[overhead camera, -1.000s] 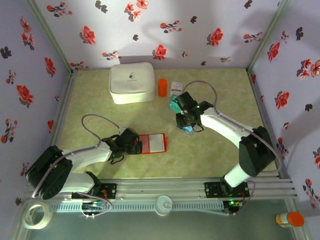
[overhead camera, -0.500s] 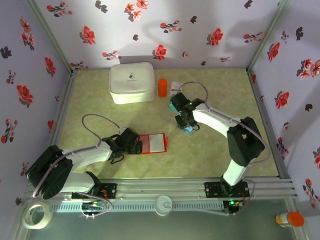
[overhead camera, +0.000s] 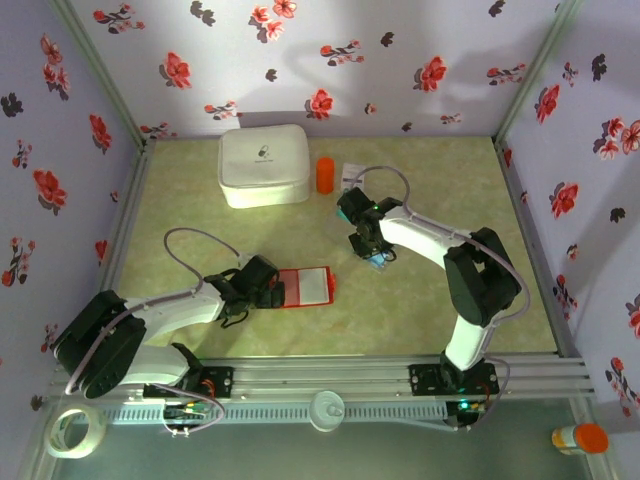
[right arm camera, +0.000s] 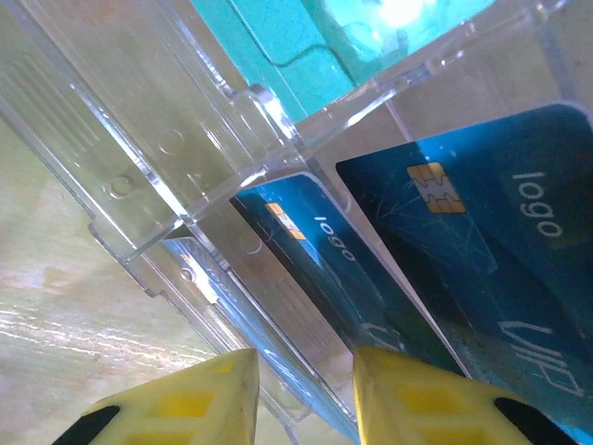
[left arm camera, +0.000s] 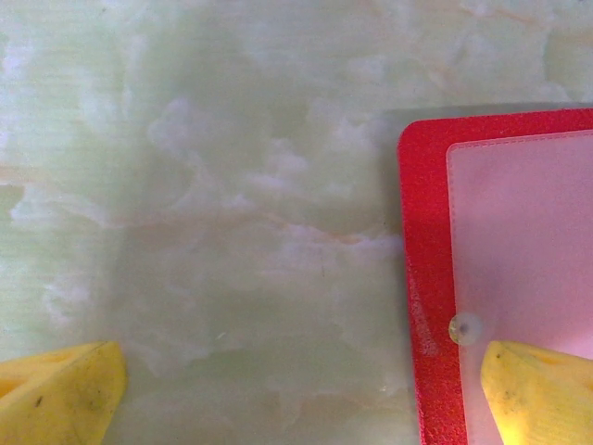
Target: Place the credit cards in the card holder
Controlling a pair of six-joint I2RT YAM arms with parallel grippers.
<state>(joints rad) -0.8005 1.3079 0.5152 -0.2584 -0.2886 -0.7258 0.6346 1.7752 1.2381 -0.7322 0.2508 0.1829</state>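
Poised at the clear stand (right arm camera: 185, 158) with the right gripper (right arm camera: 304, 375), jaws narrowly apart astride a blue edge of the credit cards (right arm camera: 482, 241). Clamped or not, cannot tell. Well to the left, lying open flat, the card holder (overhead camera: 305, 286), its corner under the wide-open left gripper (left arm camera: 301, 389).

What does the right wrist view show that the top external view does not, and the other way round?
Right wrist view: gold chips and the word logo on the blue credit cards, a teal card, and the clear plastic stand, its edge running between the yellow fingers of the right gripper. Top external view: the red card holder lying open by the left gripper, the white case, the orange cylinder. Both: the blue cards and the green table.
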